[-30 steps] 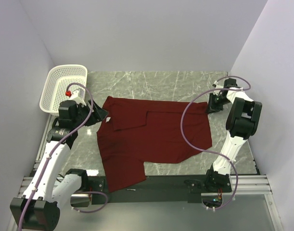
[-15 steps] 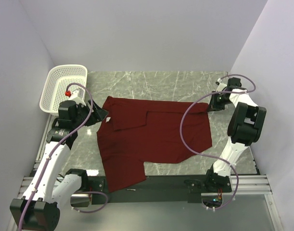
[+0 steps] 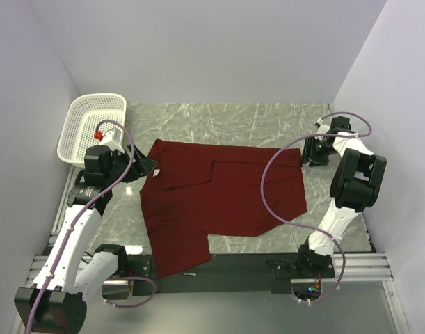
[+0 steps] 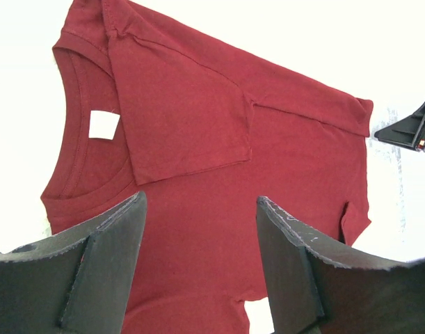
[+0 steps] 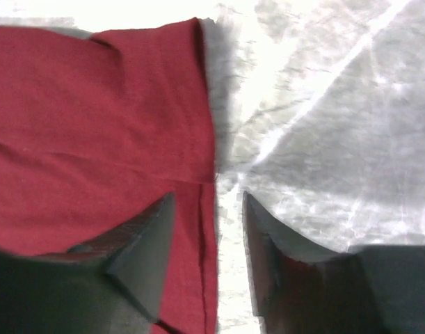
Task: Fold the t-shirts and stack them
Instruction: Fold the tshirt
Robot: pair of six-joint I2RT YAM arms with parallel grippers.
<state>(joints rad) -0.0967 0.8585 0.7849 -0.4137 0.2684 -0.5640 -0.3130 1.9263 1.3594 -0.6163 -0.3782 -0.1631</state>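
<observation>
Near edge: the near left part of the t-shirt (image 3: 219,198) runs off the marble surface (image 3: 219,118) onto the dark strip between the two arm bases.
T-shirt: one maroon short-sleeved shirt, spread mostly flat in the middle of the surface, neck toward the left arm and its straight far-right edge toward the right arm.
Folded part: one sleeve (image 4: 191,118) is turned in over the chest, lying flat on the cloth just beside the collar.
Neck label: a small white label (image 4: 103,125) shows inside the collar, facing up.
Left gripper: the left gripper (image 4: 199,202) sits at the shirt's collar end with its fingers spread wide. Nothing is between them, and the wrist view looks past them onto the chest of the shirt.
Right gripper: the right gripper (image 5: 208,197) is at the shirt's far right corner with the fingers parted by a narrow gap and gripping nothing. One finger is over the cloth and the other over bare marble. The shirt's stitched edge runs up through the gap, lying flat on the surface.
Basket: a white perforated plastic basket (image 3: 67,136) stands at the far left corner of the surface, beyond the left arm and apart from the shirt.
</observation>
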